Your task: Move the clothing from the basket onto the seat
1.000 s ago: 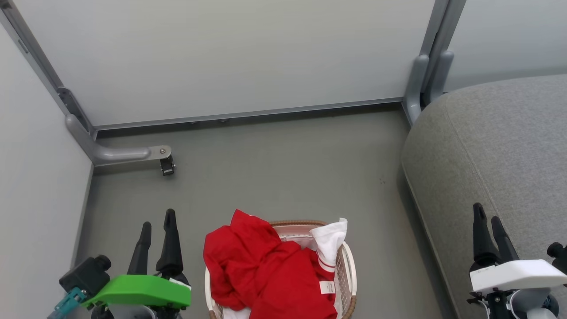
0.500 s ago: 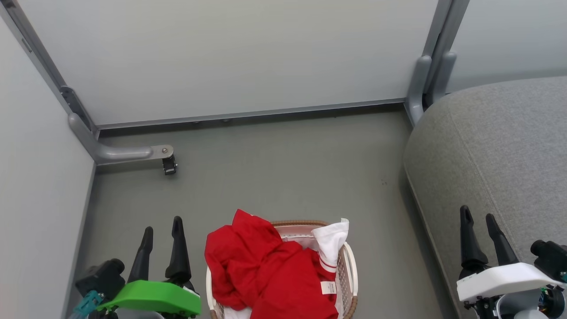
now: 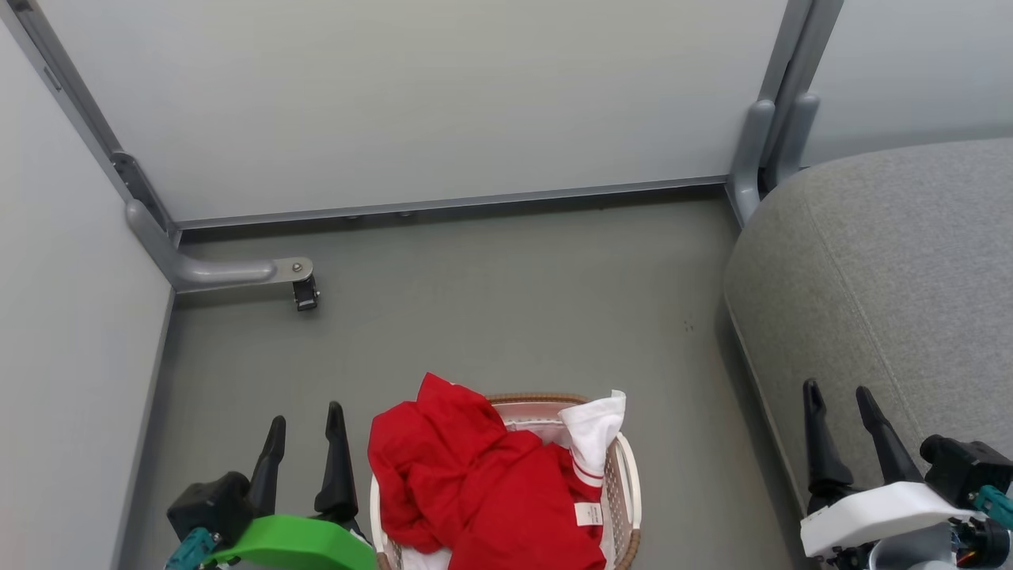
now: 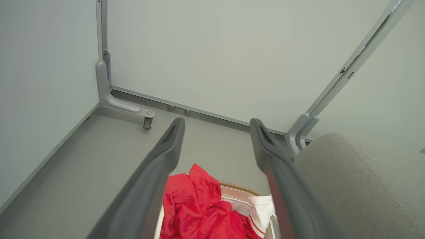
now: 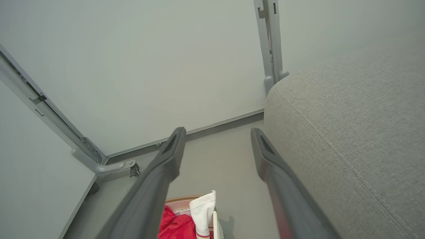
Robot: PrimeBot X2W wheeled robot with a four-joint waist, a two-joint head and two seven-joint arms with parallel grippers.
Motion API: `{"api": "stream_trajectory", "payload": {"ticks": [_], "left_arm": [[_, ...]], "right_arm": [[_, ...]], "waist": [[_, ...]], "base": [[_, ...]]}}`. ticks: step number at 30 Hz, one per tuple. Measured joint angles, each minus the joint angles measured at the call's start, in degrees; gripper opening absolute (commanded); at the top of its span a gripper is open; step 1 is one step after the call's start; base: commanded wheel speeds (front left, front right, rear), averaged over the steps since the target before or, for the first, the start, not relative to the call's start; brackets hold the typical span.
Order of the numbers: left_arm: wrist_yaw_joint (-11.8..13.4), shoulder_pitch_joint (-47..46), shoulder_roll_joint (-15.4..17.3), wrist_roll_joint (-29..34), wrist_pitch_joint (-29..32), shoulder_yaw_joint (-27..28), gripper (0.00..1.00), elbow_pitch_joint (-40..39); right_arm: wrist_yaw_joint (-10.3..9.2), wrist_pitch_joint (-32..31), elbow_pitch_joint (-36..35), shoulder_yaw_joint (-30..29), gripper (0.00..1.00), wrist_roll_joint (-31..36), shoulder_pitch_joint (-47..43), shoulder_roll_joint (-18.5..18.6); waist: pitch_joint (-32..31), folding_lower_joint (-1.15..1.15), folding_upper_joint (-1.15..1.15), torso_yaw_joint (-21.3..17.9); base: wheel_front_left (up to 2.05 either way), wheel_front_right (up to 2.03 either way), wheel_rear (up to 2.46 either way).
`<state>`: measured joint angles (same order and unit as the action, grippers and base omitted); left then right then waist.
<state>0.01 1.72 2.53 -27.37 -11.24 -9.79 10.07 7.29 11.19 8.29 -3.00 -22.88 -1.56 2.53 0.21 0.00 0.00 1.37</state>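
Nearest, the left fingers [image 3: 335,467] and right fingers [image 3: 819,443] are held spread, empty. Between them the clothing [image 3: 483,483] is heaped in the basket [image 3: 627,467], draped over its rim; judged soft and light, it is best pinched at a raised fold. Farther right, the seat [image 3: 886,269] is seen

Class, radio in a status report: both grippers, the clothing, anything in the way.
Left gripper open, empty, beside basket. Right gripper open, empty, by seat. Red clothing heaped in basket, untouched. No obstruction seen.
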Motion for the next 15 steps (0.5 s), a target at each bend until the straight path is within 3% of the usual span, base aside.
{"api": "stream_trajectory", "payload": {"ticks": [15], "left_arm": [[0.57,0.03,0.07,6.05,-1.77,-2.02,1.00,2.92]], "right_arm": [[0.01,1.75,1.63,1.08,1.00,7.44,-0.21,0.08]], "waist": [[0.20,0.00,0.00,0.42]], "base": [[0.00,0.00,0.00]]}}
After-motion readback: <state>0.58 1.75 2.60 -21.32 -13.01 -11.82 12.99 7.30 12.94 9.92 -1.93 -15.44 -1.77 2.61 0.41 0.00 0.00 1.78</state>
